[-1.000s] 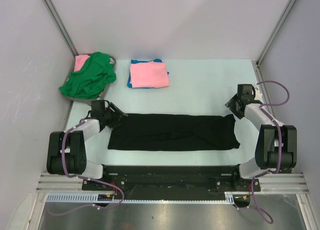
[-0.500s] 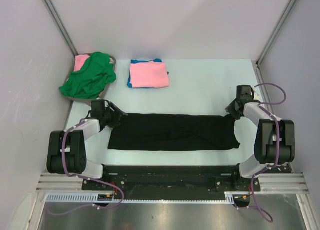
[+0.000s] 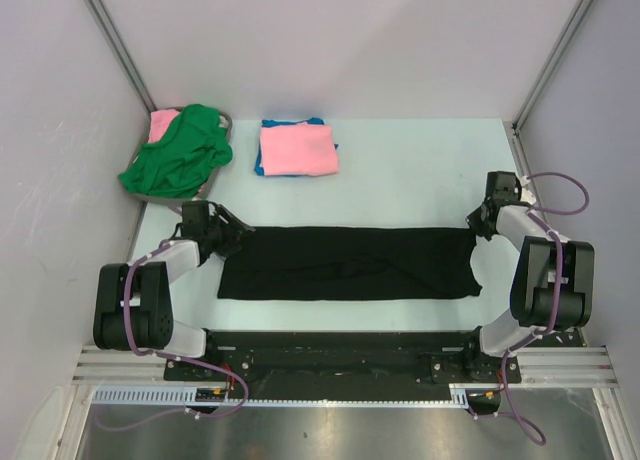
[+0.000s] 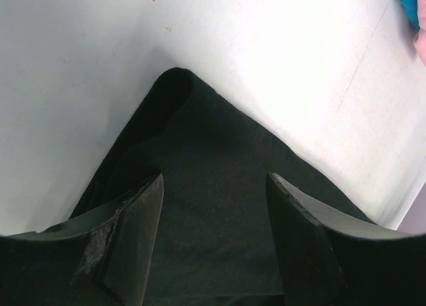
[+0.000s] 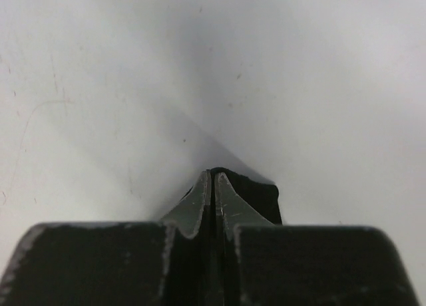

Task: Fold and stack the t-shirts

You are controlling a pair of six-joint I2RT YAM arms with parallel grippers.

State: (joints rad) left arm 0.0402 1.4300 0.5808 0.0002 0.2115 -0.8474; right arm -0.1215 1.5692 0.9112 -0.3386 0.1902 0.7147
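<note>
The right hand (image 5: 213, 179) is pinched shut on a corner of the long black cloth t-shirt (image 3: 345, 265), a half-folded strip across the lower-middle counter (image 3: 400, 175), the left hand (image 4: 214, 179) gaping empty over its other end, while only the folded pink t-shirt (image 3: 298, 148) at upper centre looks finished and the crumpled green t-shirt (image 3: 180, 152) at upper left awaits folding.

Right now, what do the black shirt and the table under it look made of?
The black shirt looks like soft matte cloth, likely cotton knit: it lies limp with shallow wrinkles. The table seems a hard, smooth pale sheet, perhaps laminate or painted board: faint scratches, dull sheen close up.
</note>
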